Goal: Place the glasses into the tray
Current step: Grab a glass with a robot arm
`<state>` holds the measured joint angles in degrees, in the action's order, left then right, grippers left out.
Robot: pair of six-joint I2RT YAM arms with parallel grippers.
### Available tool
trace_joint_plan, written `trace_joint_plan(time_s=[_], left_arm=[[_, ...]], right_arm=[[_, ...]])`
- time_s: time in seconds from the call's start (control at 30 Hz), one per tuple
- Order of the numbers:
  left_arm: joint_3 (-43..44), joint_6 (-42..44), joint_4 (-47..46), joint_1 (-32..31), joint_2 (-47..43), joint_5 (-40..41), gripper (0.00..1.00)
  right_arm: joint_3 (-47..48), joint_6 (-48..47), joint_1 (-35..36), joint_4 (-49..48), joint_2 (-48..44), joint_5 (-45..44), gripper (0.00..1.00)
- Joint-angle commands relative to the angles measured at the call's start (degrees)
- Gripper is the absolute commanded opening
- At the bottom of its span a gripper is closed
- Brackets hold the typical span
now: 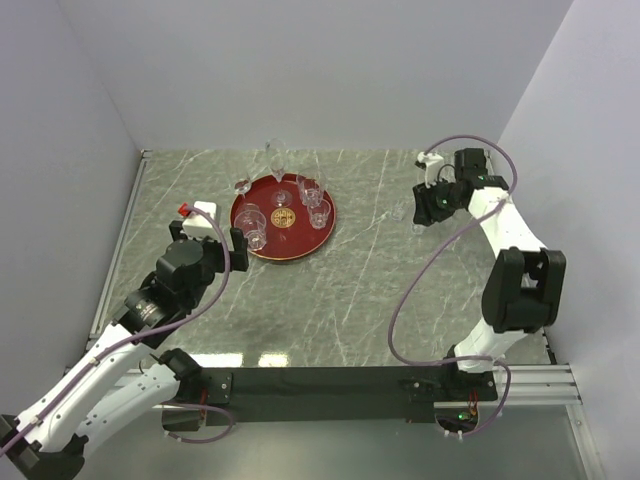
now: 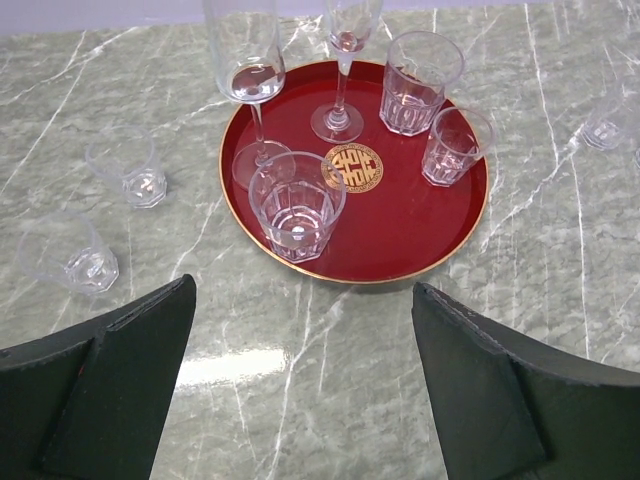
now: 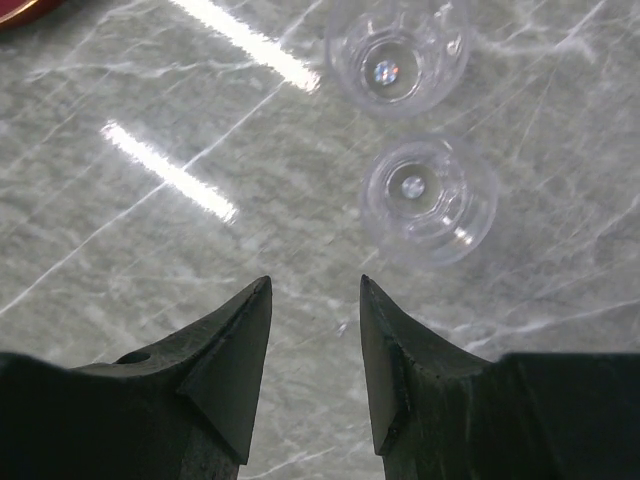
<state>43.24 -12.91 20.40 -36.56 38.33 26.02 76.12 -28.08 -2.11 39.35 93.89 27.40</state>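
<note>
The round dark-red tray [image 1: 300,242] [image 2: 400,230] lies left of the table's middle. Several clear glasses stand on it: a wide tumbler [image 2: 296,205] at its near rim, two tumblers [image 2: 420,82] [image 2: 455,145] on its right side, and two stemmed ones [image 2: 340,60] [image 2: 250,80] at the back. Two small tumblers [image 2: 128,165] [image 2: 70,252] stand on the marble left of the tray. My left gripper [image 2: 302,290] [image 1: 210,238] hangs wide open just short of the tray's near rim, holding nothing. Far right, my right gripper [image 3: 315,282] [image 1: 430,205] is open and empty, with two small glasses [image 3: 428,200] [image 3: 398,50] just beyond its tips.
The tabletop [image 1: 380,280] is grey-green veined marble, closed in by pale walls on the left, back and right. A metal strip [image 1: 122,235] runs along its left edge. Another small glass [image 2: 605,125] stands well to the right of the tray.
</note>
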Motion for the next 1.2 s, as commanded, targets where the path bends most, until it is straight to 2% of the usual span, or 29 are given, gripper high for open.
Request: trace_joint_plan(time_s=[0.0,0.23,0.6,0.73,0.77,0.97,1.17], left_arm=[[-0.26,0.78,-1.95,0.61,-0.88,0.61,0.95],[-0.44,0.69,-2.12,1.57,-1.59,0.26,0.95],[-0.44,0.60,-2.12,2.01,-1.15,-0.18,0.94],[-0.44,0.60,-2.12,2.19,-1.41,-0.27,0.94],[-0.35,0.60,-2.12,2.19,-1.41,-0.36,0.94],[-0.53,0.51,-2.12,2.37,-2.03,-0.27,0.94],[-0.62,0.51,-2.12,2.37,-2.64,-0.01,0.94]], right_arm=[[5.53,-1.46,1.84,2.04,3.05,-4.89,0.48],[8.70,-1.72,5.01,1.26,8.85,-10.87,0.48],[6.24,-0.49,7.38,-2.70,12.46,-17.37,0.46],[4.83,-0.23,8.00,-4.11,12.20,-18.78,0.29],[4.66,-0.14,8.00,-4.11,12.20,-18.87,0.22],[3.43,-0.14,8.09,-4.20,11.41,-18.79,0.03],[1.67,-3.12,8.09,-1.57,6.93,-16.59,0.00]])
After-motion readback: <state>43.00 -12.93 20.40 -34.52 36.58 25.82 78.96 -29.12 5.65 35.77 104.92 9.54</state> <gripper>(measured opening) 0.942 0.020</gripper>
